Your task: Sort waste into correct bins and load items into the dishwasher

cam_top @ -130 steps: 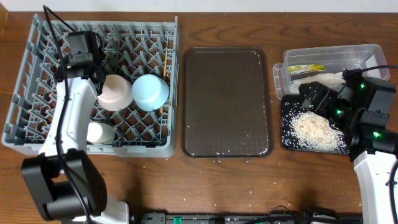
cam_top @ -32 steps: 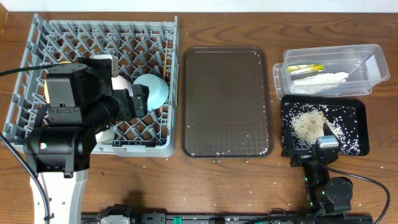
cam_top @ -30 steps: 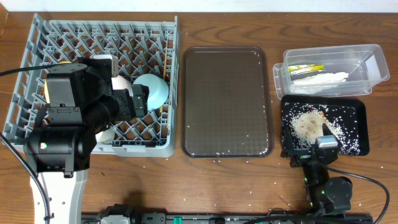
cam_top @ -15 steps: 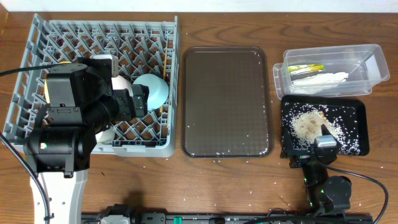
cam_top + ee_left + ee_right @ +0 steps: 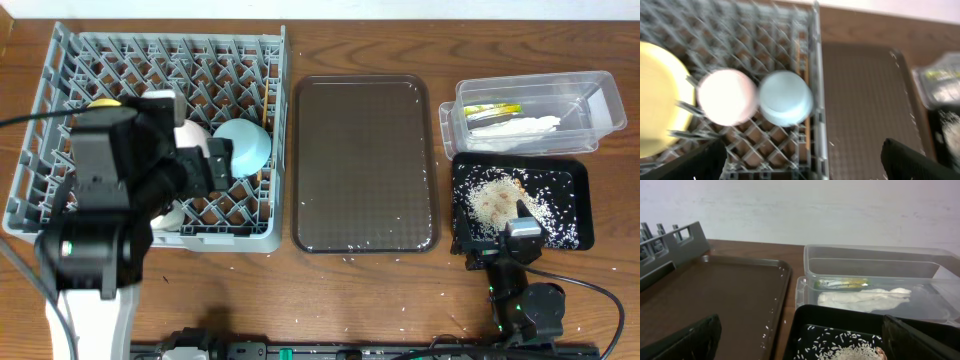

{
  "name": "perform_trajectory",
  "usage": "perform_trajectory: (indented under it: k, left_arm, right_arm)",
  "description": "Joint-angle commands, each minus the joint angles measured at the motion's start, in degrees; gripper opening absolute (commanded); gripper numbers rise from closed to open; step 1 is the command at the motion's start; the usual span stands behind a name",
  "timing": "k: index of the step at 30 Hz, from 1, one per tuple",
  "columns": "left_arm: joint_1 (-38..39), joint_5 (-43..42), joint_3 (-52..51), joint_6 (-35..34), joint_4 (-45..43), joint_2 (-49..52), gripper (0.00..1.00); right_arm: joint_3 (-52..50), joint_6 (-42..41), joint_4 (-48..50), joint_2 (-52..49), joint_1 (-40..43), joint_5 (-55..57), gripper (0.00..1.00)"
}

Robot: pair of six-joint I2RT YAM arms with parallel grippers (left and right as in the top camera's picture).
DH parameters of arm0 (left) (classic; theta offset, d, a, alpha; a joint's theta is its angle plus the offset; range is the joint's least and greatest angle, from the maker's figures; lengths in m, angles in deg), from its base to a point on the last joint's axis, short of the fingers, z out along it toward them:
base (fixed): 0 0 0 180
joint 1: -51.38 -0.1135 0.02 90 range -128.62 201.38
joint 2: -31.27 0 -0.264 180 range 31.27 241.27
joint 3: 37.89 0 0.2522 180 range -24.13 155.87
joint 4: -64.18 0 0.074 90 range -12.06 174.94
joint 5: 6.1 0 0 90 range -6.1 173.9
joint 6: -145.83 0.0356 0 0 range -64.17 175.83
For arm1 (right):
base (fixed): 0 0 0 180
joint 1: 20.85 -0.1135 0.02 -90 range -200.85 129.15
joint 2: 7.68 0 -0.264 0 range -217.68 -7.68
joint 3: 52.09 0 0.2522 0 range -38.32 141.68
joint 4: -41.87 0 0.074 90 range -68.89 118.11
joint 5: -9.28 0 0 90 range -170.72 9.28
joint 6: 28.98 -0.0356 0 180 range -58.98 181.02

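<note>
The grey dishwasher rack [image 5: 60, 60] holds the light blue bowl [image 5: 246, 145], the white bowl [image 5: 726, 96], the yellow plate [image 5: 655, 115] and a white cup [image 5: 170, 213] partly under my left arm. High over the middle of the rack, my left gripper [image 5: 805, 165] is open and empty. My right gripper [image 5: 802, 345] is open and low, at the black tray [image 5: 840, 312] of rice scraps [image 5: 497, 200]. The clear tub [image 5: 590, 90] holds the napkin [image 5: 515, 127] and the sachet [image 5: 493, 110]. I cannot make out the chopsticks for sure.
The dark brown serving tray [image 5: 365, 165] lies between the rack and the bins, with a few rice grains on it. More grains dot the wooden table [image 5: 350, 290] in front. A pale wall [image 5: 800, 205] stands behind the table.
My left arm has risen and shifted well over the rack, and its view is blurred by motion. The right arm has moved toward the near side of the black tray, and the yellow plate is now in the rack.
</note>
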Motion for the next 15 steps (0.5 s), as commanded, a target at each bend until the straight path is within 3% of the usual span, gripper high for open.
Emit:
perform_trajectory:
  k: [1,15]
  left_arm:
    - [0.11,4.83,-3.82,0.22,-4.57,-7.58,0.99]
    - [-0.17,7.98,-41.62,-3.15,-40.65,-36.44,0.99]
  right_arm:
    - [-0.2,0.85,-0.15,0.33,0.37,0.37,0.99]
    - [-0.2,0.85,-0.15,0.33,0.37,0.35,0.99]
